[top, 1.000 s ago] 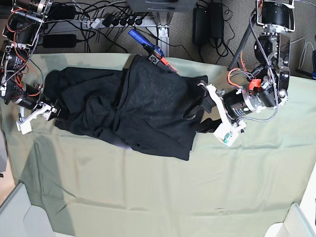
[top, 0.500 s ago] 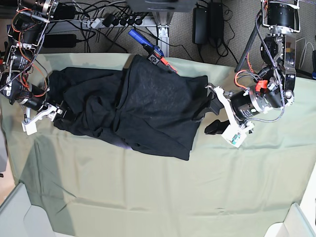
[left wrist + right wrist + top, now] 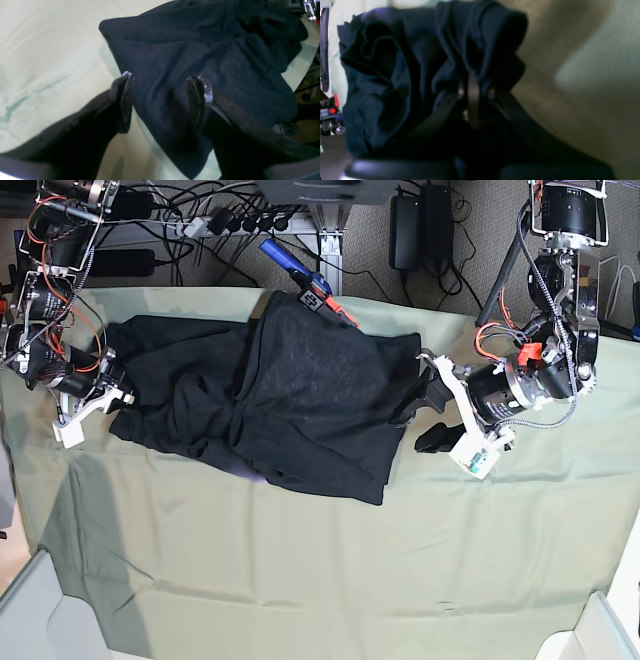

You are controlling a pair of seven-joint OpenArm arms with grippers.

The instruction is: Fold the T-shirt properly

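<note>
T-shirt [image 3: 270, 395] fabric, lying crumpled across the desk's [image 3: 330, 580] far half, is not held by the open-jawed left gripper [image 3: 428, 412] over its right edge while just now being clamped by the right gripper [image 3: 112, 394] near the left edge, so folding is barely begun.

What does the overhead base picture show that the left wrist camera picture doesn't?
Only the base view shows the whole scene: both arms, the right gripper shut on the far end of the T-shirt, and the power strip and cables behind the table. Only the left wrist view shows, close up, the left gripper with its jaws open astride a fold of the shirt's edge. Both show the black shirt lying crumpled on the pale green cloth.
</note>
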